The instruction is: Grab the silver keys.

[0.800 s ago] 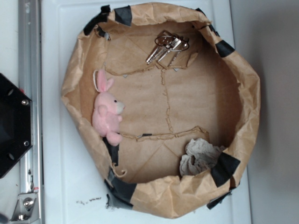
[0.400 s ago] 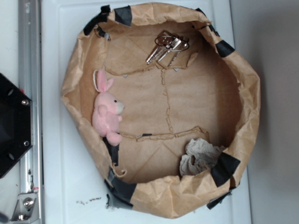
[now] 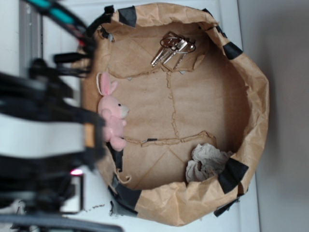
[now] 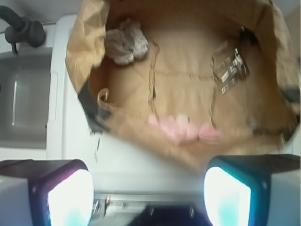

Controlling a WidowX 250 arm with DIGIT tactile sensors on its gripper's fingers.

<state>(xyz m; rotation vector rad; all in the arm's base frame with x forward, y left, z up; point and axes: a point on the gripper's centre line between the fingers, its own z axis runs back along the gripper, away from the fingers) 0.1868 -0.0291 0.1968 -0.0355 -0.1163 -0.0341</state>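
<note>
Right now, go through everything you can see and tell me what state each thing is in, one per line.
silver keys: lying loose on the bag floor, untouched.
pink plush bunny: lying against the bag wall, partly hidden by the arm.
crumpled paper wad: resting in a corner, untouched.
brown paper bag: open, rim rolled down and taped.
claw: open, empty, above the bag rim.
</note>
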